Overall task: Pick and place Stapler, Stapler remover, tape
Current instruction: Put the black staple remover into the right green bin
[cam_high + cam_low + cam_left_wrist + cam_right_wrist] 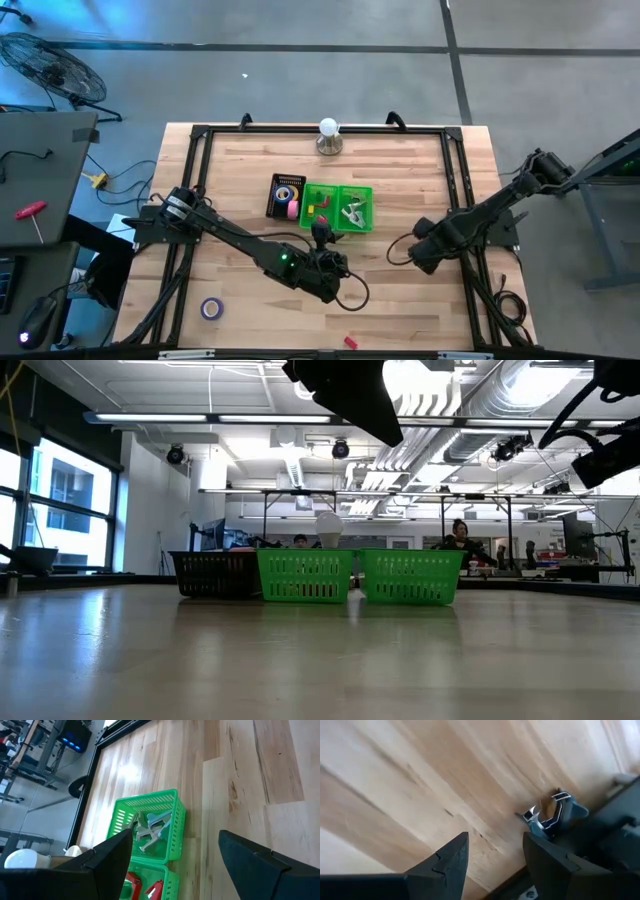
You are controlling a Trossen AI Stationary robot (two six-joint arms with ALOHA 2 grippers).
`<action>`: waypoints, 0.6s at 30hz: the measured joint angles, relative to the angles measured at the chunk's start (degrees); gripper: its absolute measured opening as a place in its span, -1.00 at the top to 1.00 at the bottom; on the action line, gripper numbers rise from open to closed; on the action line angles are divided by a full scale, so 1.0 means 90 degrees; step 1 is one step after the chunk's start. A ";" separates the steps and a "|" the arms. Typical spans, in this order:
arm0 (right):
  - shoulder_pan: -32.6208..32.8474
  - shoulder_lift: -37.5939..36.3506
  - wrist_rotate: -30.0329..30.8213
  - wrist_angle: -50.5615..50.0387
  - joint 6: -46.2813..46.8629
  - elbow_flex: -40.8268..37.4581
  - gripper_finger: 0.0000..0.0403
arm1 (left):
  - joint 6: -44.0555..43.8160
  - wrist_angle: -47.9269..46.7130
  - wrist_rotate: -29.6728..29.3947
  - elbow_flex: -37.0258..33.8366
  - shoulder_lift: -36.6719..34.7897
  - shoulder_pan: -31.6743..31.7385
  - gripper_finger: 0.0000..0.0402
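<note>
A small purple ring-shaped tape roll (211, 308) lay on the pale wooden table (400, 300) near its front left corner, well apart from the left gripper (322, 238), which hung wide open and empty just before the green mesh baskets (338, 208), while the right gripper (414, 254), parted and empty, hovered near a dark, silver-edged object at the table's right.

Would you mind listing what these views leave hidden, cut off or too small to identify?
- Black basket contents: in the low view, its wall hides them.
- Small red item near the table's front edge: too small in the high view to identify.
- Right end effector: high view hides its fingers under the arm.
- Purple tape: absent from low and wrist views.
</note>
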 joint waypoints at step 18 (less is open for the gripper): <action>-0.0188 0.0000 0.0078 0.0368 -0.1950 0.0000 0.11 | 0.0030 0.0012 0.0000 0.0000 0.0000 0.0001 -0.44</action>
